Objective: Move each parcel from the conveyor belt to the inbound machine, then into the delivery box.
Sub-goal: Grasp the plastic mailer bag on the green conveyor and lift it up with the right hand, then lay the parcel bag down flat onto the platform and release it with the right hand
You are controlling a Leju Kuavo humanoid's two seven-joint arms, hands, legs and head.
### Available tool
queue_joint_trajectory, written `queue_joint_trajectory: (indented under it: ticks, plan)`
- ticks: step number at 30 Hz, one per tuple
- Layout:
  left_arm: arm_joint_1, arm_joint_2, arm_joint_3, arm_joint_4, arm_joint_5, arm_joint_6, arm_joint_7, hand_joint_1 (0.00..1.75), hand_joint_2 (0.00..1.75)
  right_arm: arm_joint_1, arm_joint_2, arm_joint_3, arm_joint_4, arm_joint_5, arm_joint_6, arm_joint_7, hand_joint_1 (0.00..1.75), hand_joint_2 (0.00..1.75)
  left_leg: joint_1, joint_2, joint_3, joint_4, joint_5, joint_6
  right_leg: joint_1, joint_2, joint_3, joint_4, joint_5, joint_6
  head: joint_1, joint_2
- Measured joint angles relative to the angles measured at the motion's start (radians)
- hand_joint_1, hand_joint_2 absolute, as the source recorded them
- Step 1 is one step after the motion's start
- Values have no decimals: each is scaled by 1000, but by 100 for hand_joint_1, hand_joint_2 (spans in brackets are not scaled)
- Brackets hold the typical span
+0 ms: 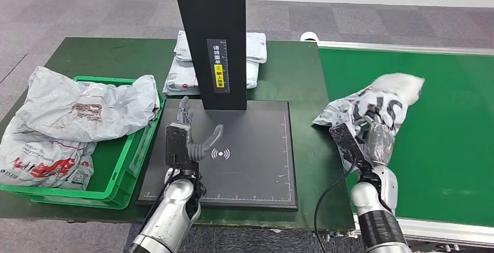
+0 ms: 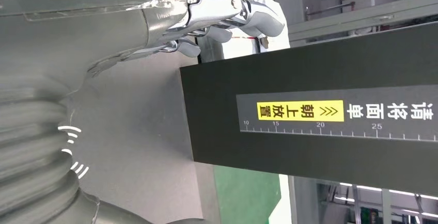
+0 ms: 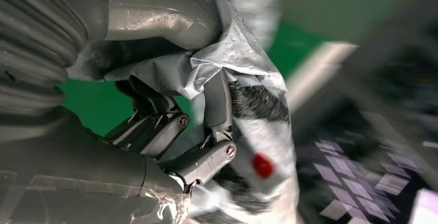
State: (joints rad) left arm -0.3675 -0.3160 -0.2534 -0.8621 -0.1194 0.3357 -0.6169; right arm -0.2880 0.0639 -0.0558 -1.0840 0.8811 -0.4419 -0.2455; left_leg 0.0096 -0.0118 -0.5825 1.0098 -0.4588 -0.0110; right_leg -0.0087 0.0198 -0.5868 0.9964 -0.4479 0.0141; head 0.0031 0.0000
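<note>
One parcel (image 1: 373, 110) is gripped by the right robot hand (image 1: 376, 139) at the conveyor belt's (image 1: 454, 148) edge. The left robot hand (image 1: 195, 136) is held open, empty. A carry onto the inbound machine (image 1: 256, 160) is likely called for next.

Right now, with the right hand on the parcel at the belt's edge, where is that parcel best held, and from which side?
Judging by its pose, the near end of the parcel, taken from the robot's side. It is a soft crumpled bag lying across the belt edge, so loose film bunches easily there. The right hand already has its fingers closed into those folds. The far end is bulkier, probably harder to close on.
</note>
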Motion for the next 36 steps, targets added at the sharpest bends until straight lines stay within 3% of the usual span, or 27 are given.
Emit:
queue_joint_trajectory:
  ticks: [4,8,24,28,36]
  plan:
    - [-3,-6,0,9,0,0,-10,0,175,30,26,110,-146,-13,-4,-11,175,175,0,0,0,0,0,0,0,0,-1,0,-1,-1,0,0]
    - [-4,-6,1,15,0,0,-13,0,175,44,33,160,-210,-26,-14,-11,175,175,0,-3,-1,0,0,0,0,-3,0,1,-1,-1,0,0]
    - [-35,-14,1,40,21,2,-24,0,175,1,49,263,-249,-94,33,-14,175,175,0,-3,-1,0,1,-1,-1,-3,-1,2,-1,-1,0,0]
    - [-44,-15,1,49,42,2,-32,0,175,-22,48,307,-216,-171,115,-67,175,175,0,-3,-1,0,1,-1,0,-3,-1,2,-1,-1,0,0]
    - [-59,-18,-3,87,100,2,-57,0,175,-57,49,494,-75,-335,297,-124,175,175,0,-4,-2,0,1,-1,0,-3,-2,2,-1,-2,0,0]
